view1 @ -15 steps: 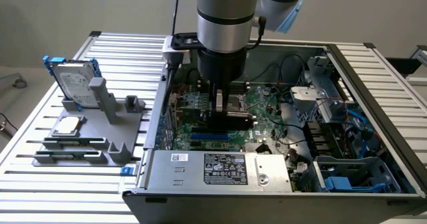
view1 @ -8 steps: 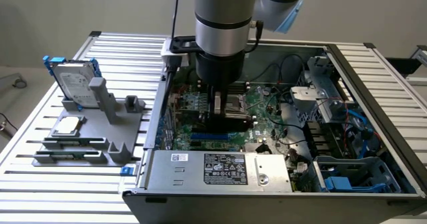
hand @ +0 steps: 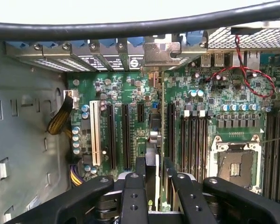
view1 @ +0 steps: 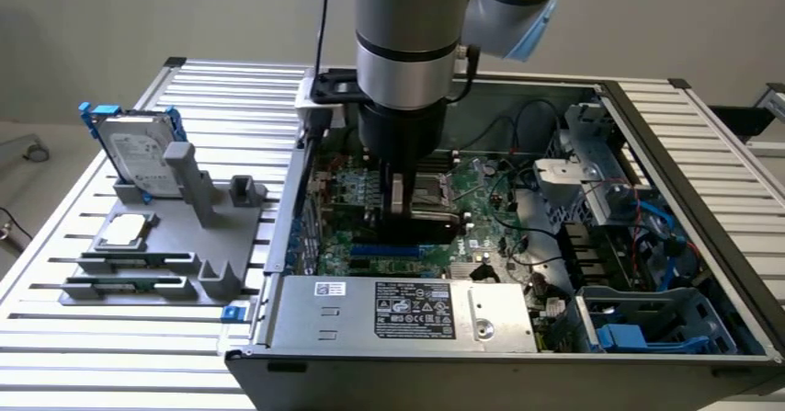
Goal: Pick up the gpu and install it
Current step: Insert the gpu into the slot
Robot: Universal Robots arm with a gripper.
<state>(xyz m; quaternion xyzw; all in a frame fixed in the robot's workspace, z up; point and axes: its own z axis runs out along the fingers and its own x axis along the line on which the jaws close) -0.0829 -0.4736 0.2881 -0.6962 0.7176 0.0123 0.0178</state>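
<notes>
My gripper (view1: 405, 195) hangs straight down inside the open computer case (view1: 723, 245), shut on the gpu (view1: 414, 227). The card's black shroud shows just above the green motherboard (view1: 491, 190). In the wrist view the gpu (hand: 152, 156) stands edge-on between my black fingers (hand: 140, 184). It runs along the dark expansion slots (hand: 125, 135), and its silver end bracket (hand: 161, 55) reaches the row of rear slot covers (hand: 83, 60). Whether the card's edge sits in a slot or just above it is hidden.
A grey fixture (view1: 202, 199) on the slatted table at the exterior view's left carries a silver hard drive with blue rails (view1: 132, 144) and narrow memory sticks (view1: 129, 264). Inside the case are the power supply (view1: 399, 310), the CPU socket (hand: 235, 165), a white slot (hand: 95, 135) and loose cables (hand: 245, 77).
</notes>
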